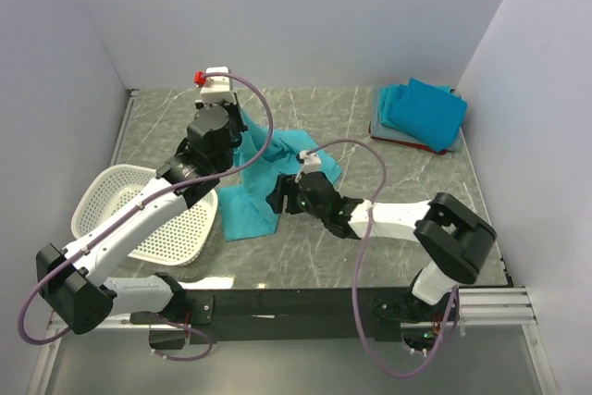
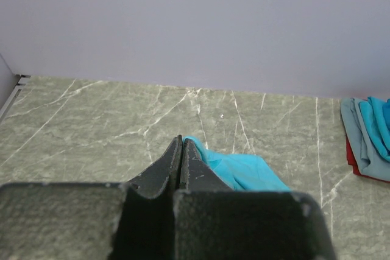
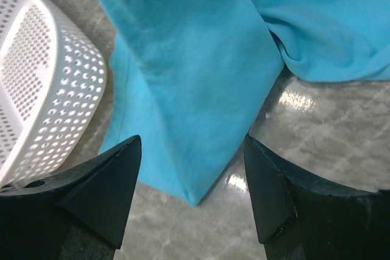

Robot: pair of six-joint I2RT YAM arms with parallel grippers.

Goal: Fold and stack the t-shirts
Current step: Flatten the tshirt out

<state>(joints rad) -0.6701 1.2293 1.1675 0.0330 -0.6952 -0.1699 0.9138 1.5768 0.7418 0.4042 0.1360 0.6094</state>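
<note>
A grey-green counter [image 1: 416, 173] veined with white like marble filled the floor of a booth, closed in by plain pale walls [image 1: 305, 16] at the back and on both sides. Near its middle a teal t-shirt [image 1: 254, 201] lay rumpled, one edge drawn up where the left fingers [image 2: 167, 172] were pressed shut on it. The right fingers [image 3: 103, 193] stood wide apart just above the shirt's near end, gripping nothing. A white perforated basket [image 1: 120, 201] sat beside that end. In the far right corner lay the folded t-shirts [image 1: 425, 113]: teal on top, grey-blue beneath, red at the bottom.
</note>
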